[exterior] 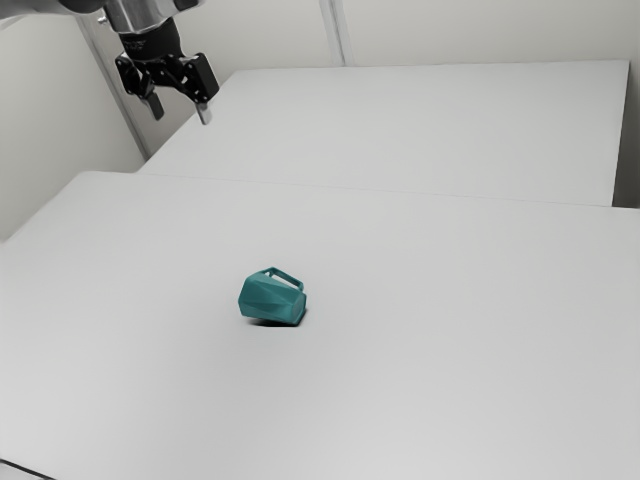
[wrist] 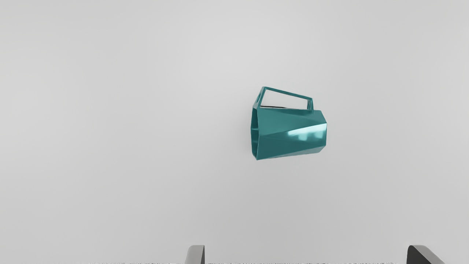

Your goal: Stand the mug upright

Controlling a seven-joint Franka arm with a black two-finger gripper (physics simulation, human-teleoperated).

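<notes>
Clearly, you have the mug (exterior: 272, 300) lying on its side on the white table (exterior: 400, 390), well apart from your gripper (exterior: 181, 117), which hangs empty above the surface with its fingers (wrist: 196, 255) spread wide. You see those fingers only in part in the wrist view, where the edge cuts them off near their tips. Your arm (exterior: 145, 12) is cut off too, at the exterior view's upper left, so you cannot follow it back to its base.

The mug is teal and faceted, and its handle (wrist: 289, 93) juts out from one side of the body. From the wrist view you catch its mouth (wrist: 255, 134) nearly edge-on, as a narrow dark opening, and most of the inside is hidden from you. The side resting on the table is hidden as well, with a dark shadow beneath it in the exterior view. Through the handle's gap you can make out a thin dark line, though you can't tell what it is. At the exterior view's lower left, another thin dark line (exterior: 25, 469) runs out past the edge, and you cannot tell what that is either.
</notes>
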